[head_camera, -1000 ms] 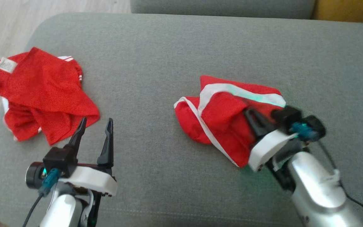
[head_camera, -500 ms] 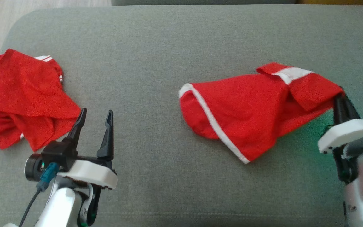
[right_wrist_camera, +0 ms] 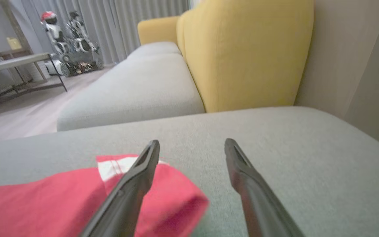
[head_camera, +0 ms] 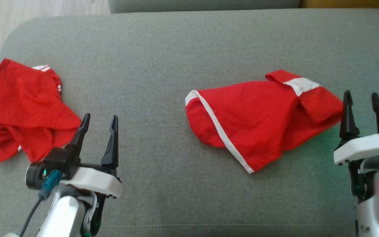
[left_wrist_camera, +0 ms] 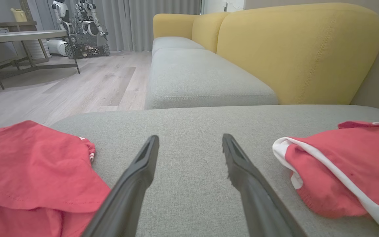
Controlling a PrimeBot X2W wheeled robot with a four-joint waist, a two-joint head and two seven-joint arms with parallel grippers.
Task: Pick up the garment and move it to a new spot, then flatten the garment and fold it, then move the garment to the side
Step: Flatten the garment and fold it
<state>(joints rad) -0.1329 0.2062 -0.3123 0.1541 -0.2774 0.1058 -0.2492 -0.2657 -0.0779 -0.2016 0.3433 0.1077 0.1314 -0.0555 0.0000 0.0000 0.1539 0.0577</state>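
Looking down from the head view, a grey sofa cushion carries a red garment with white trim, lying loosely spread right of centre. The right tool stands just beside its right end, fingers apart and empty. Near the front left corner, the left tool is spread and empty too, close to a second crumpled red garment at the left edge.

The left wrist view puts the left tool over bare cushion, with the crumpled garment left and the trimmed garment right.

The right wrist view is blurred. The right tool gapes there, one finger crossing the trimmed garment; contact cannot be told.
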